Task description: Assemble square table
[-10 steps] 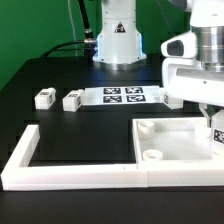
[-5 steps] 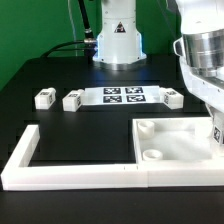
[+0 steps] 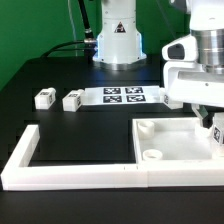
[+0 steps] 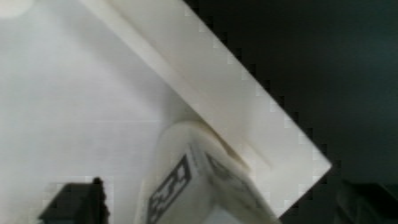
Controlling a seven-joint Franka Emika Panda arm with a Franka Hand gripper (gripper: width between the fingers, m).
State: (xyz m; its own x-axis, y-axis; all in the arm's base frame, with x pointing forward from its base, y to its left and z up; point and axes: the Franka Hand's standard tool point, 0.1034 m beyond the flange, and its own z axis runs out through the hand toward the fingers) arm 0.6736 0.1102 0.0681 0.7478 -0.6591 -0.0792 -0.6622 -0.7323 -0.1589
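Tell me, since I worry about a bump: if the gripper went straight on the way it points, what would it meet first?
Probably the leg block right beneath the gripper, and under that the white floor of the slab. Depth is hard to judge here.

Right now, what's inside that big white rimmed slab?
The slab shows a round hole in a near corner and its white floor. On the exterior view's right, the pincer covers the far corner, hiding what sits there.
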